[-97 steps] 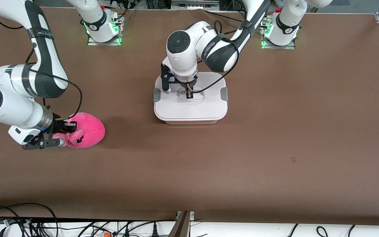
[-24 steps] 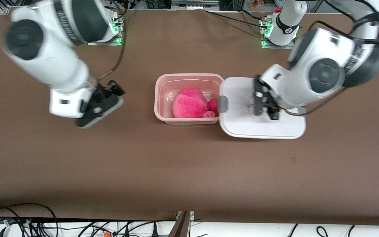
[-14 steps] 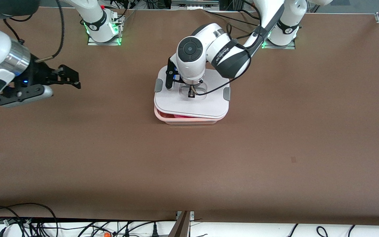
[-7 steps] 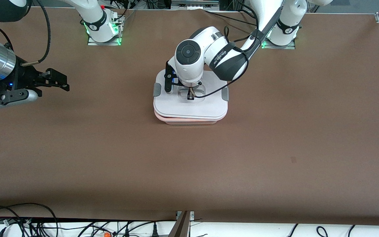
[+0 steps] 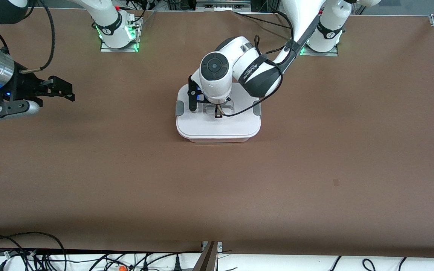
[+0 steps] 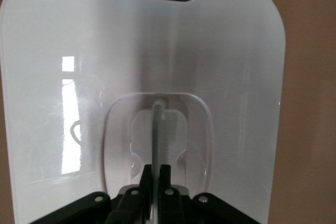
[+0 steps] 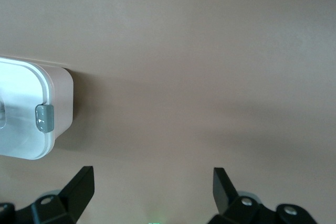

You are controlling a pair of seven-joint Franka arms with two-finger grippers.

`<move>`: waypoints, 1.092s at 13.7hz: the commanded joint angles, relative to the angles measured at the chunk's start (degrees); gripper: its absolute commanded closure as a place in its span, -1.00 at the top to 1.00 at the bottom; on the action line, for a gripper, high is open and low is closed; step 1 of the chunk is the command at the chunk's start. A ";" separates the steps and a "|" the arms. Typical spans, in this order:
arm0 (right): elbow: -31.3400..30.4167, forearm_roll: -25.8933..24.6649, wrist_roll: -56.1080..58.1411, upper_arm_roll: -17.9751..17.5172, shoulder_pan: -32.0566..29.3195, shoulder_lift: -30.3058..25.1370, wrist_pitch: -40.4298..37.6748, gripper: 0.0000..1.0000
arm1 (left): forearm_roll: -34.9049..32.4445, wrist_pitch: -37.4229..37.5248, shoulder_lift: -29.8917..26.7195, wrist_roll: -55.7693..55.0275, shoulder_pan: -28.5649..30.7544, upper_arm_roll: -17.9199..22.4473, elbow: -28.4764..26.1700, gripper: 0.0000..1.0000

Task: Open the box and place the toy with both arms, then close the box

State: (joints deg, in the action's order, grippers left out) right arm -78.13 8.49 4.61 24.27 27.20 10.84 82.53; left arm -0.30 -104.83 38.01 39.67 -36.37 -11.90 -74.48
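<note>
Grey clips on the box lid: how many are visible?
2: one clip on the lid's edge toward the right arm's end, the other clip toward the left arm's end.

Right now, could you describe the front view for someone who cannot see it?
The left gripper is shut on the clear handle of a white plastic lid covering a box on a brown table. The right gripper hangs open over the right arm's end.
</note>
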 commanded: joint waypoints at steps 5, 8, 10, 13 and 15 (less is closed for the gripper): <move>-12.92 -5.14 -0.66 -15.19 -15.22 -9.88 4.75 1.00 | -0.40 -0.11 2.42 -1.88 -0.63 0.38 2.41 -1.00; -12.84 -6.72 -3.98 -18.99 -17.53 -9.96 5.28 1.00 | -0.40 -1.78 3.12 -3.28 -0.81 0.47 2.41 -1.00; -12.84 -6.73 -4.00 -19.00 -17.53 -10.05 5.28 1.00 | -0.40 -1.78 3.03 -3.28 -0.72 0.47 2.41 0.27; -12.84 -6.64 -3.47 -18.82 -17.53 -10.05 5.19 1.00 | -0.40 -0.03 2.24 -4.07 -0.29 0.47 4.51 1.00; -12.66 -6.64 -3.47 -18.64 -17.53 -10.14 4.84 1.00 | -0.40 1.73 2.16 -4.07 0.24 0.65 7.76 1.00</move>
State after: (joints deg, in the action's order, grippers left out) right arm -89.23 2.50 1.57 6.42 10.50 2.46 87.03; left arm -0.30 -105.81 39.34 36.25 -36.26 -11.66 -71.73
